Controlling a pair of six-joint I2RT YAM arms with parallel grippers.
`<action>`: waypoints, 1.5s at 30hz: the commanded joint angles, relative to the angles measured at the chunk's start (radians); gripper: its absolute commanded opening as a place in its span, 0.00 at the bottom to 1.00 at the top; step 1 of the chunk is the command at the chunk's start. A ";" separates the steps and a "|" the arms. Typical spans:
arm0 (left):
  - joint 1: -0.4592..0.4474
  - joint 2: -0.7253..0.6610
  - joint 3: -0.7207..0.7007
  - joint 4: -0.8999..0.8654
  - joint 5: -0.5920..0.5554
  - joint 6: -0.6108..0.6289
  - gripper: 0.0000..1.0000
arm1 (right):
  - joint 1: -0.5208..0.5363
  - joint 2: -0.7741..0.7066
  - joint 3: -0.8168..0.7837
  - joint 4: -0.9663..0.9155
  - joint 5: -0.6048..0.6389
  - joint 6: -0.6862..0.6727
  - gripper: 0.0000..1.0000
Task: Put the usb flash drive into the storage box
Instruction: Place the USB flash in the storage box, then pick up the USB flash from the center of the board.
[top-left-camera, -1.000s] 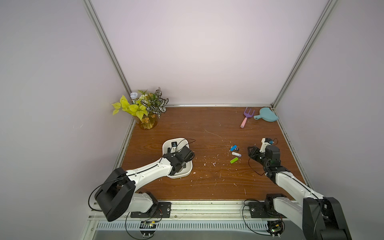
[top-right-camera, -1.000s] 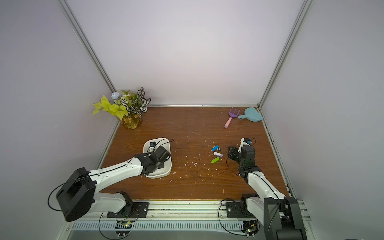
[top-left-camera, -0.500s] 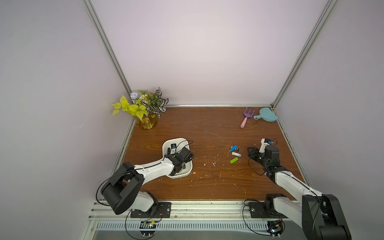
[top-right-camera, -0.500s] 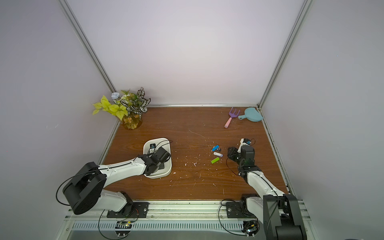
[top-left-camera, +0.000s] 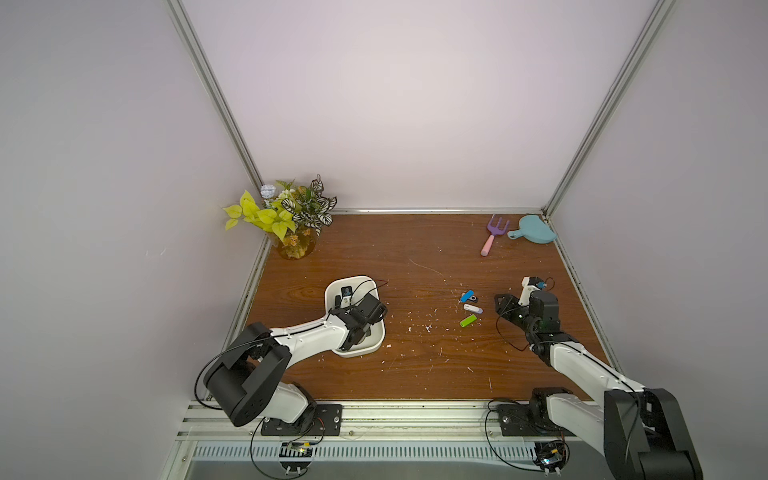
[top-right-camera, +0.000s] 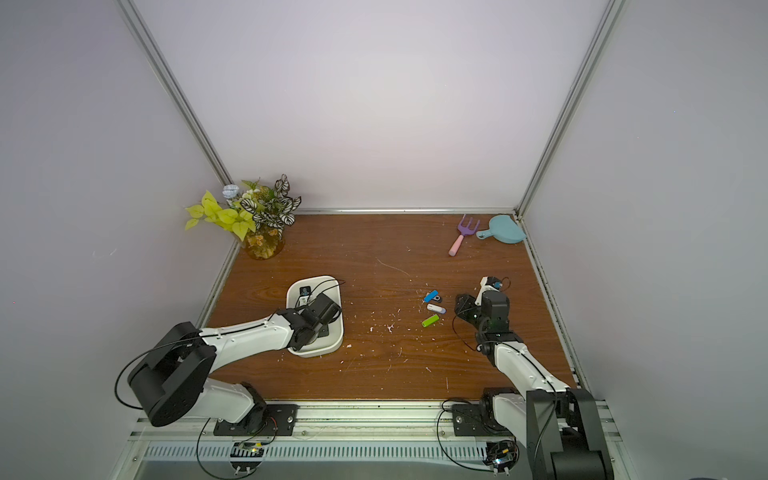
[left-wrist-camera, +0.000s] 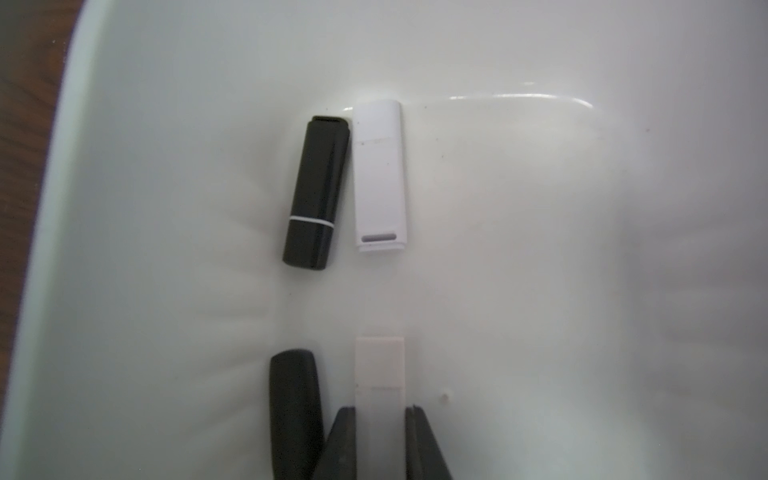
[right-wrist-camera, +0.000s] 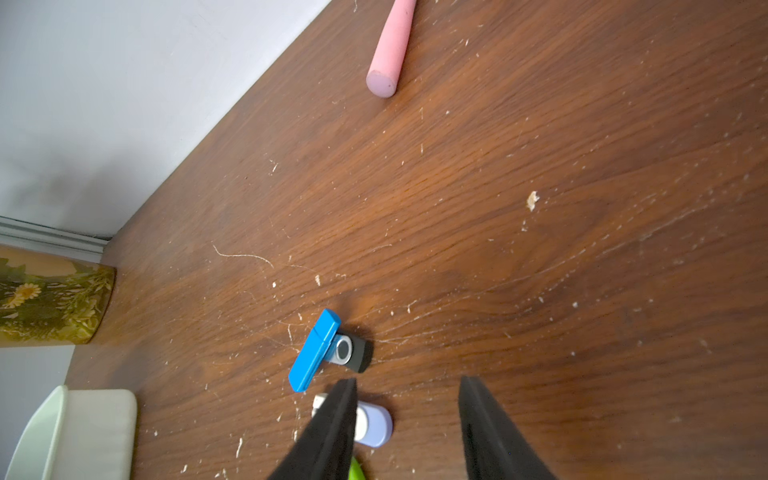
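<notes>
The storage box (top-left-camera: 357, 277) (top-right-camera: 316, 277) is a shallow white tray left of centre. My left gripper (top-left-camera: 356, 334) (left-wrist-camera: 380, 409) reaches down into it. Its fingers lie against both sides of a white usb flash drive (left-wrist-camera: 380, 365) just above the box floor (left-wrist-camera: 540, 249). A black drive (left-wrist-camera: 318, 193), another white drive (left-wrist-camera: 380, 174) and a second black drive (left-wrist-camera: 293, 403) lie in the box. On the table lie a blue drive (top-left-camera: 467, 296) (right-wrist-camera: 314, 351), a white-and-lavender drive (top-left-camera: 473, 308) (right-wrist-camera: 374, 424) and a green drive (top-left-camera: 468, 320). My right gripper (top-left-camera: 500, 307) (right-wrist-camera: 407, 380) hovers beside them, open and holding nothing.
A vase of leaves (top-left-camera: 295, 245) stands in the back left corner. A purple rake with a pink handle (top-left-camera: 492, 235) and a light-blue scoop (top-left-camera: 534, 232) lie at the back right. White crumbs are scattered over the wooden table (top-left-camera: 415, 365).
The left arm's elbow has swung forward and lower while its gripper stayed in the box. The right arm has not moved.
</notes>
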 joint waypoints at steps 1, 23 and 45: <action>0.014 0.006 0.004 -0.041 -0.005 0.016 0.24 | -0.005 0.014 -0.004 0.039 -0.024 0.008 0.46; 0.013 -0.473 0.231 -0.284 0.199 0.283 0.59 | 0.049 0.042 0.056 -0.068 0.034 -0.004 0.58; 0.014 -0.561 0.164 -0.296 0.184 0.349 0.59 | 0.309 0.454 0.460 -0.309 0.131 -0.051 0.54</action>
